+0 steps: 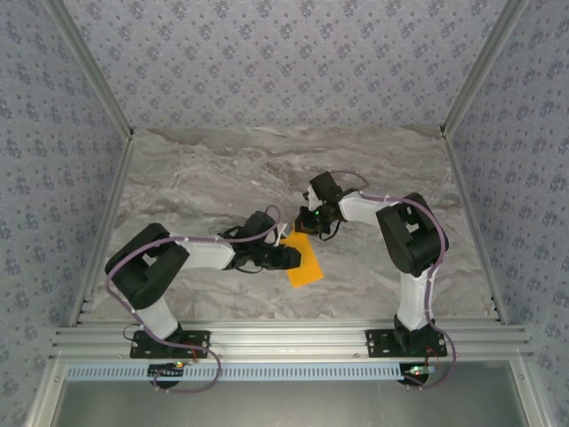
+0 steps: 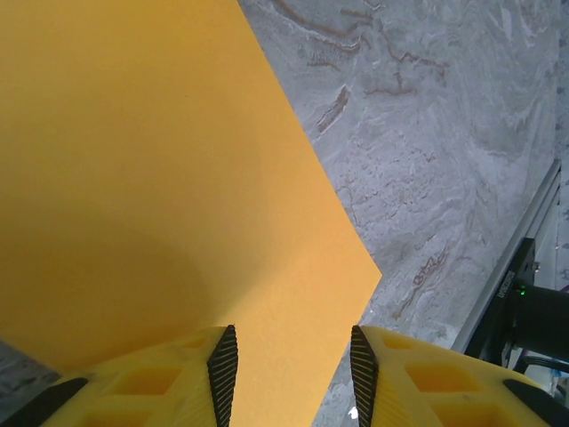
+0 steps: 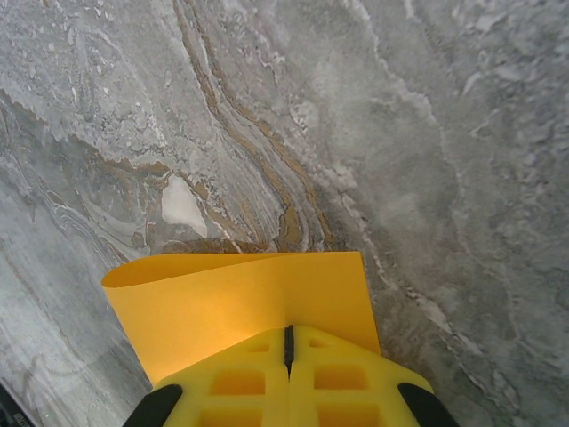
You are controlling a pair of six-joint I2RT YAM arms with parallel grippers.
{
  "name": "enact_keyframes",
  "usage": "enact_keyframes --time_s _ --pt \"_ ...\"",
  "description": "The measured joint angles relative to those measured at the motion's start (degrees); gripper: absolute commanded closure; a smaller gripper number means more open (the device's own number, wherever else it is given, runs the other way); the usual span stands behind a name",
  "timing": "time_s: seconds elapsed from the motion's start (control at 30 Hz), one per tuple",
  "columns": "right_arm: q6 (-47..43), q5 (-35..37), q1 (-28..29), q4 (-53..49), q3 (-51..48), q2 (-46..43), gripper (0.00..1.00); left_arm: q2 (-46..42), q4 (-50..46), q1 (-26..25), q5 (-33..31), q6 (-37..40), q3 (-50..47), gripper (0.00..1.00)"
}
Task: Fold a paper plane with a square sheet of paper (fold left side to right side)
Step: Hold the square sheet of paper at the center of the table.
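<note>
Patterned grey-blue walls (image 1: 267,53) enclose a grey marbled stone worktop (image 1: 222,169), with a silver aluminium frame rail (image 1: 284,338) running along its near edge. Two robot arms are bolted to that rail. The white-and-black left arm (image 1: 178,258) reaches in toward the middle, and the matching right arm (image 1: 409,236) bends over to meet it.

Between them, near the middle of the worktop, lies the square sheet of thin orange-yellow paper (image 1: 305,264). In the overhead view it reads as a narrow slanted shape.

The right hand (image 3: 289,342) is clenched on one edge of the sheet. Its yellow fingers (image 3: 338,374) are pressed together with no gap, and the paper spreads out from under them. The free edge curves in a soft bow above the stone.

The left hand (image 2: 293,356) is released. Its yellow fingers with black ribbed pads (image 2: 224,365) stand apart, and the sheet runs flat through the gap between them. One corner of the sheet points out over the marbled surface just beyond the other finger.
</note>
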Motion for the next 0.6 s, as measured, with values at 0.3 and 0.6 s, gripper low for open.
enact_keyframes --time_s 0.3,0.6 --pt "-0.85 0.46 0.00 0.94 -0.79 -0.63 0.96 1.53 -1.64 -0.35 -1.03 -0.33 1.14 0.63" --pt "-3.65 3.85 -1.22 0.26 -0.96 -8.15 0.64 1.86 -5.09 -1.33 -3.54 -1.16 2.99 0.64"
